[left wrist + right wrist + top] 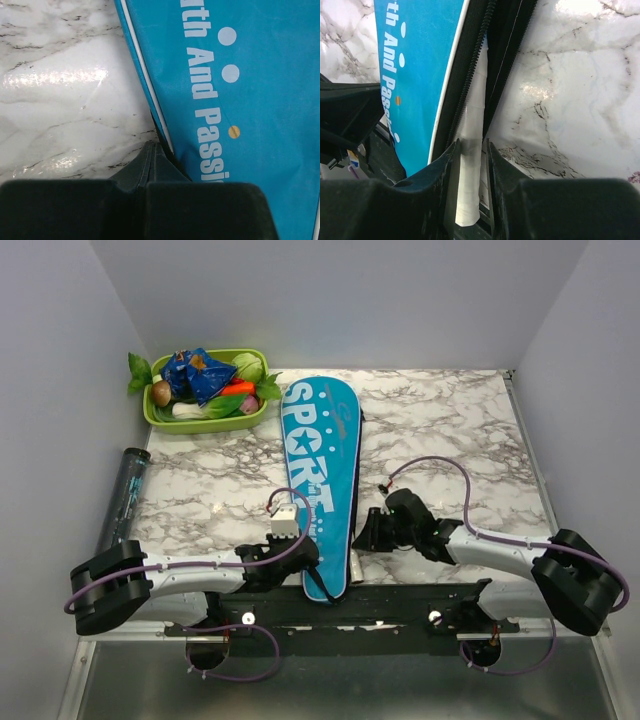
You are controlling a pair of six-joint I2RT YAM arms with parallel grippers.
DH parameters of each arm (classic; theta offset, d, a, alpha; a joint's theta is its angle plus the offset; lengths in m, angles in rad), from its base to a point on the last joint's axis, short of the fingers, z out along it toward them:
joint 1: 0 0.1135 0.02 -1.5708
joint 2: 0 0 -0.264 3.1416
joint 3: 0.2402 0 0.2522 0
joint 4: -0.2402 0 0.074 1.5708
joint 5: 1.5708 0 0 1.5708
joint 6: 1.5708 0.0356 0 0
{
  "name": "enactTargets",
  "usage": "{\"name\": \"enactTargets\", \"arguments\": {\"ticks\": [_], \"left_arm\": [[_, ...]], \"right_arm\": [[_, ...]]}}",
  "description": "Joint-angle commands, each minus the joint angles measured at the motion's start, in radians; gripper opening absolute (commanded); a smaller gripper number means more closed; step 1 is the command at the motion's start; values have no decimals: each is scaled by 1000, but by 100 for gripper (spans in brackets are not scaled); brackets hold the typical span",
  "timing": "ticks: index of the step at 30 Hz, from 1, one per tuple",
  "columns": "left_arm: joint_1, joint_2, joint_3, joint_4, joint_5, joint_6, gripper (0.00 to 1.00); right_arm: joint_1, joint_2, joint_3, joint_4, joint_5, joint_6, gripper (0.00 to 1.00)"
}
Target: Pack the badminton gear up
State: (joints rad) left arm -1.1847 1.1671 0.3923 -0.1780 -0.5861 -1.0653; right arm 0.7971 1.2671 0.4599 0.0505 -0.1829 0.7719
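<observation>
The blue cover (320, 465) lettered "SPORT" lies lengthwise in the middle of the marble table (450, 440). A racket's white handle (472, 115) sticks out of the cover's open black zipper edge at the near right. My right gripper (472, 145) is shut on that handle, one finger on each side. My left gripper (151, 146) is shut, its tips resting on the table against the cover's (250, 100) left edge. I see nothing between its fingers. The dark clear tube (125, 495) lies at the table's left edge. Racket heads and shuttlecocks are hidden.
A green tray (160, 418) of toy vegetables stands at the back left. Grey walls close in the table on three sides. Both arm bases sit on a black rail (400, 605) along the near edge.
</observation>
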Motion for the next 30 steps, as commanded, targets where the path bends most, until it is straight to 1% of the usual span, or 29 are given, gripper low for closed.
{"name": "enactTargets", "arguments": {"ticks": [1, 6, 13, 20, 24, 27, 28, 30], "left_arm": [[4, 5, -21, 40, 34, -4, 0], [4, -3, -26, 46, 37, -2, 0], [3, 2, -27, 75, 57, -1, 0], [2, 9, -30, 84, 69, 1, 0], [3, -6, -33, 87, 74, 1, 0], [2, -26, -33, 81, 75, 2, 0], [3, -32, -33, 78, 77, 1, 0], [3, -46, -32, 68, 74, 1, 0]], "right_arm": [[-1, 26, -36, 89, -41, 26, 33], [1, 41, -61, 150, -76, 58, 33], [2, 51, -110, 331, -176, 144, 32], [16, 78, -113, 451, -199, 214, 30], [40, 135, -86, 508, -176, 256, 29], [66, 210, -50, 560, -162, 277, 29], [88, 262, -37, 586, -162, 280, 31], [105, 307, -7, 620, -168, 296, 32]]}}
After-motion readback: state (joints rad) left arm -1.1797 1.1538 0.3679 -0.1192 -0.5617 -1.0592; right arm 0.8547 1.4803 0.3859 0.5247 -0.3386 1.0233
